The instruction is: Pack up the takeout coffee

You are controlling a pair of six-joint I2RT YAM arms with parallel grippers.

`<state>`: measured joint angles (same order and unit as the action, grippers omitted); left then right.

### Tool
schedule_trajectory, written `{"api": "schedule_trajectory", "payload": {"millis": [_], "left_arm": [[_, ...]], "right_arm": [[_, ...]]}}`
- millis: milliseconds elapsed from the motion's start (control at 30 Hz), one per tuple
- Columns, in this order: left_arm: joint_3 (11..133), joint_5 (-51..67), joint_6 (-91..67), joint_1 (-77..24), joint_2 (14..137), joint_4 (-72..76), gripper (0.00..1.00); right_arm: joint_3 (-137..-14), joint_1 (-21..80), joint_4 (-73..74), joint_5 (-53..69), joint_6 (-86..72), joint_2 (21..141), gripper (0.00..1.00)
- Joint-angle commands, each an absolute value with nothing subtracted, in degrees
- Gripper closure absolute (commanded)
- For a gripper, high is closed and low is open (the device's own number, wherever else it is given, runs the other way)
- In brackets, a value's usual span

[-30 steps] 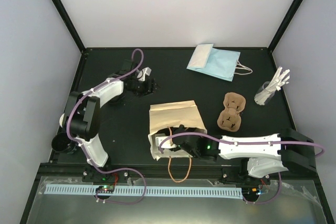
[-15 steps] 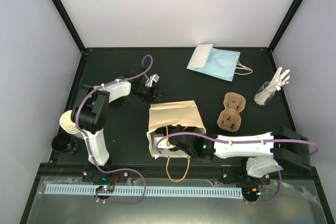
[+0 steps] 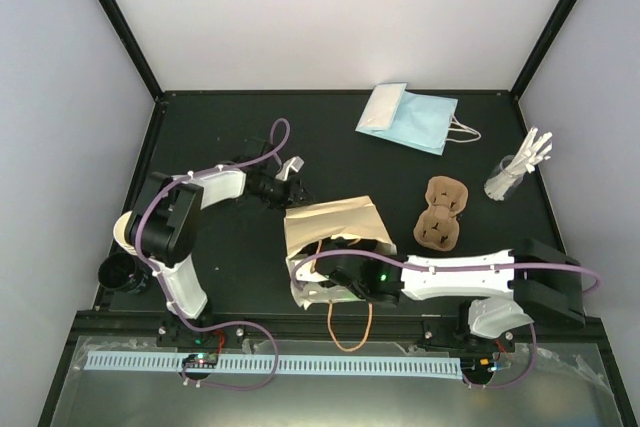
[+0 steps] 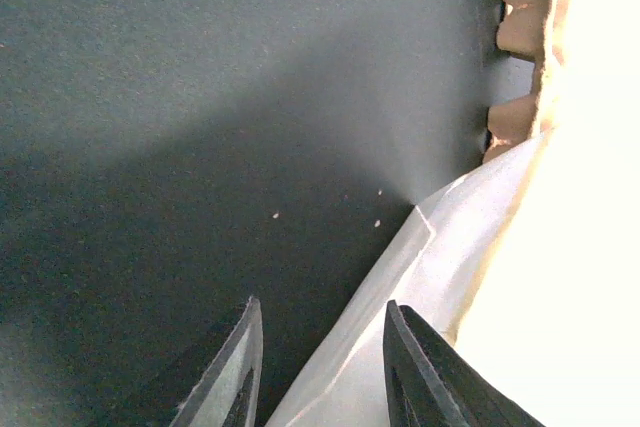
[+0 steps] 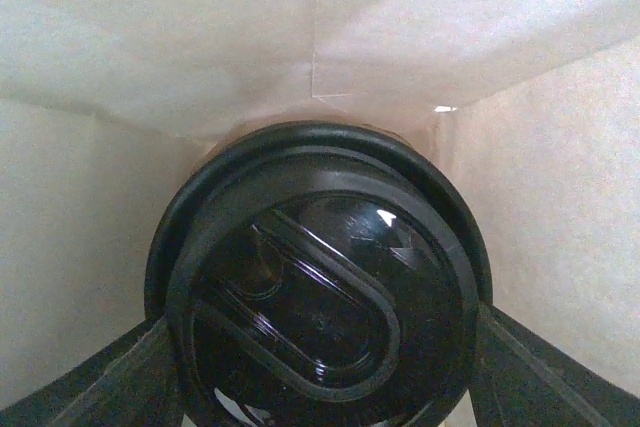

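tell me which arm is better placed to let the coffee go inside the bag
Right. The right gripper is inside the tan bag with the takeout coffee between its fingers. The left gripper sits outside at the bag's far edge, jaws apart, no cup.

A robot lab cell: black table (image 3: 340,162) boxed by plain white walls (image 3: 340,17) and black frame posts (image 3: 117,22)

Black table (image 3: 230,127), tan paper bag (image 3: 335,222), blue bag (image 3: 420,119), pulp carrier (image 3: 442,212), cutlery cup (image 3: 505,179)
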<state>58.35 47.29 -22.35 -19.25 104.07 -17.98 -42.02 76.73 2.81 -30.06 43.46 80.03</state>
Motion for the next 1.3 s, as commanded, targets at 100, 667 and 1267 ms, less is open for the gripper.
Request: {"api": "schedule_trajectory", "payload": {"millis": [100, 667, 1267], "left_arm": [[56.5, 51.7, -22.7, -19.9, 101.0, -15.1, 0.67], [55.1, 51.8, -24.1, -21.0, 99.6, -15.1, 0.72], [50.4, 51.7, -26.8, -22.0, 97.0, -12.1, 0.73]], "right_arm": [[-45.7, 76.2, 7.2, -29.6, 41.3, 81.7, 0.44], [-48.1, 75.2, 13.1, -28.6, 39.7, 86.7, 0.44], [-48.9, 73.6, 12.2, -27.9, 40.6, 91.9, 0.44]]}}
